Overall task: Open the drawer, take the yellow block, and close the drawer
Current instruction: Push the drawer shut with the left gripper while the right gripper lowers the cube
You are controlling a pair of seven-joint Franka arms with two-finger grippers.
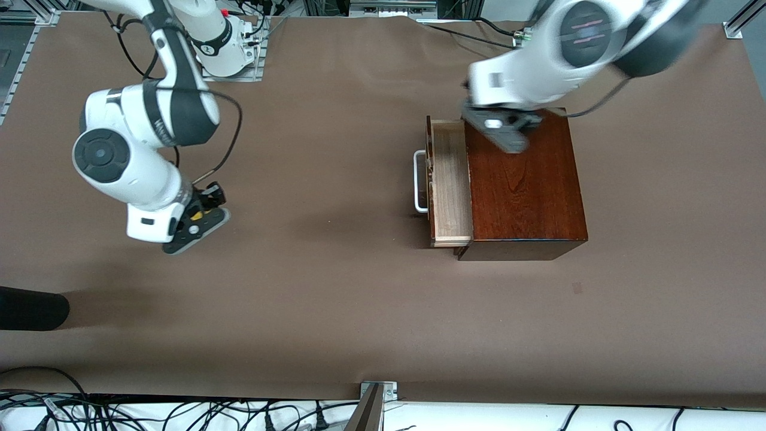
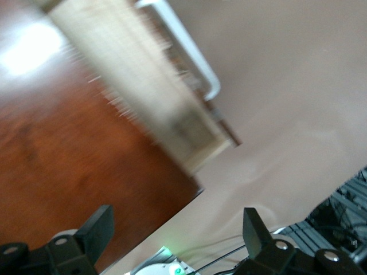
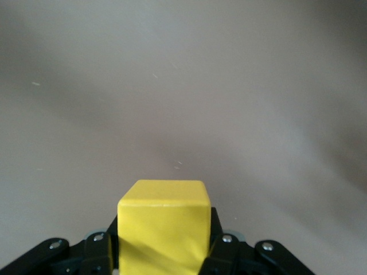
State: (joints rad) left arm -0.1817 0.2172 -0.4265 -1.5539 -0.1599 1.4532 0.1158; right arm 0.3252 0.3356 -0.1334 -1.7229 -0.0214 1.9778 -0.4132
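The dark reddish-brown wooden box stands toward the left arm's end of the table. Its drawer is pulled partly out, showing a pale, empty wood interior and the white bar handle. My left gripper is open and empty over the box top, near the drawer's edge. The left wrist view shows its fingers spread wide above the box and drawer. My right gripper is high over the bare table toward the right arm's end, shut on the yellow block.
A black rounded object lies at the table's edge at the right arm's end, nearer the front camera. Cables and a metal bracket run along the front edge. Brown table surface lies between the two arms.
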